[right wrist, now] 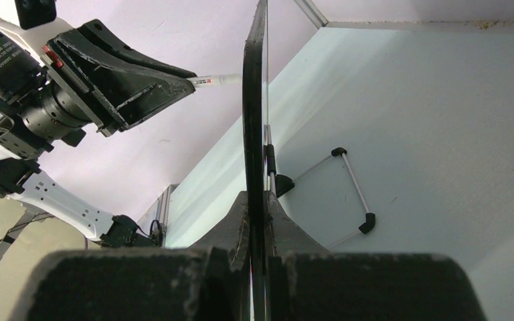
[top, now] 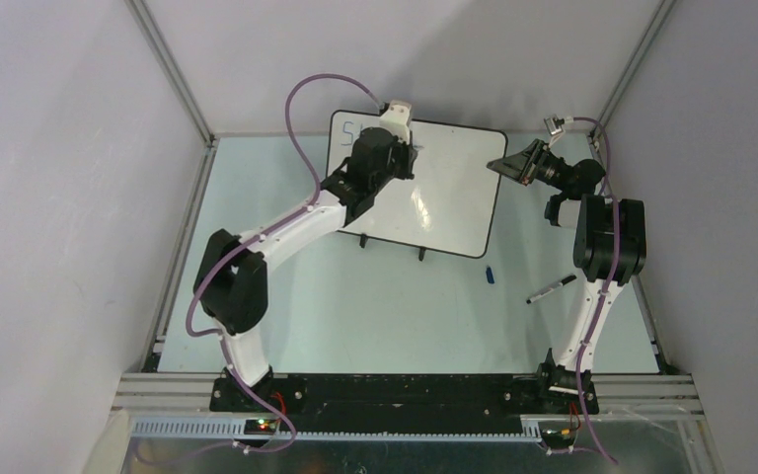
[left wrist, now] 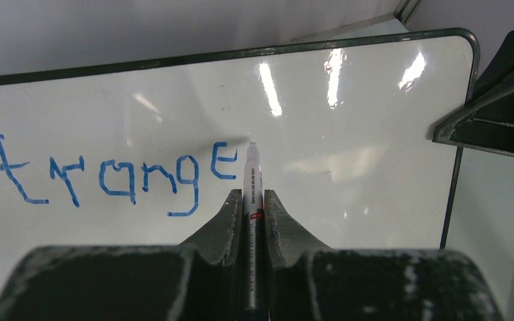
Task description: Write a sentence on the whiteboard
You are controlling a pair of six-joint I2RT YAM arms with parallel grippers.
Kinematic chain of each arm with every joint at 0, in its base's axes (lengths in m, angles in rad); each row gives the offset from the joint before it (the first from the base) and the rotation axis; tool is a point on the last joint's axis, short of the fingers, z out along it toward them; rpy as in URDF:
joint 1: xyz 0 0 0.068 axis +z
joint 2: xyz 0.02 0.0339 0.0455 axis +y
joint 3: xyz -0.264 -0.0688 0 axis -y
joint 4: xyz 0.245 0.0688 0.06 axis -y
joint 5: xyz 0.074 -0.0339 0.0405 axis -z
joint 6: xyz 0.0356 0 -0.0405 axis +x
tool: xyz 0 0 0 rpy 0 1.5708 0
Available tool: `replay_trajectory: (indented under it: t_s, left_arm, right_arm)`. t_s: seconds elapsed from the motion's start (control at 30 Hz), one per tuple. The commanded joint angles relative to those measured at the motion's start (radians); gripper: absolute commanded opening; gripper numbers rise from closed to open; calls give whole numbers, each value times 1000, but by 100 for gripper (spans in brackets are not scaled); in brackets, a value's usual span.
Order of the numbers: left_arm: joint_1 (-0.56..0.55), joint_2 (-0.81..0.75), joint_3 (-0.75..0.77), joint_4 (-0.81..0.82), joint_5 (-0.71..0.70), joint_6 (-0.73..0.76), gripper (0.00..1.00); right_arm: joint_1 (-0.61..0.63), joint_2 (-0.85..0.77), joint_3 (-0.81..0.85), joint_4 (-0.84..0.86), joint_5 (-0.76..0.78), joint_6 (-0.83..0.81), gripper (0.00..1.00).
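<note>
The whiteboard (top: 444, 188) stands tilted at the back of the table, white with a thin black rim. In the left wrist view it (left wrist: 348, 187) carries the sentence (left wrist: 107, 177) in blue marker, reading "strange". My left gripper (left wrist: 251, 197) is shut on a white marker (left wrist: 253, 180) whose tip touches the board just right of the last "e". My right gripper (right wrist: 258, 200) is shut on the whiteboard's right edge (right wrist: 254, 100), seen edge-on. In the top view the left gripper (top: 400, 123) is over the board's upper middle and the right gripper (top: 501, 164) at its right rim.
A black marker (top: 551, 288) and a small blue cap (top: 490, 275) lie on the table in front of the board, towards the right. The board's wire foot stand (right wrist: 348, 194) shows behind it. Grey walls and aluminium rails enclose the table.
</note>
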Motion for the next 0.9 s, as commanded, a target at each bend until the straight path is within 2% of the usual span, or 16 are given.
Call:
replay_trajectory:
  t_s: [0.0, 0.87]
  left_arm:
    - [-1, 9, 55, 6, 6, 14, 0]
    - [0, 46, 104, -52, -10, 20, 0]
  right_arm:
    - [-5, -74, 10, 42, -1, 44, 0]
    - [-7, -74, 10, 43, -1, 44, 0]
